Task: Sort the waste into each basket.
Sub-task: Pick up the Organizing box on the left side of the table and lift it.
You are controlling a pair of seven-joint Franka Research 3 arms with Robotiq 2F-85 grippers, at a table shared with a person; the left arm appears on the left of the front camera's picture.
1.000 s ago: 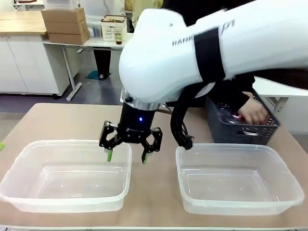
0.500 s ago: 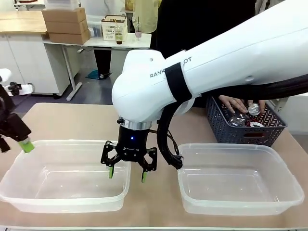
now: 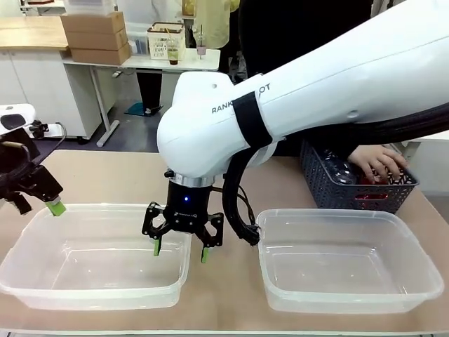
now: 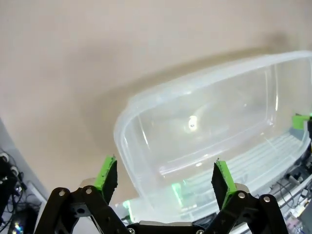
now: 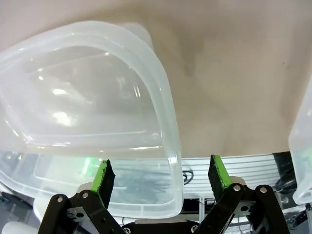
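Front view has my right gripper (image 3: 181, 250) spread wide and empty, straddling the right rim of the left tub (image 3: 91, 208). My left gripper (image 3: 36, 204) is likewise wide and holding nothing at that tub's far-left corner. The waste (image 3: 342, 170) sits in the dark basket (image 3: 330, 193) behind the right tub (image 3: 330, 213), under a person's hand (image 3: 379, 160). I think it's bottles, but it's too blurred to count. I'd lift clear of the rim first, then wait for the hand to leave before reaching in.
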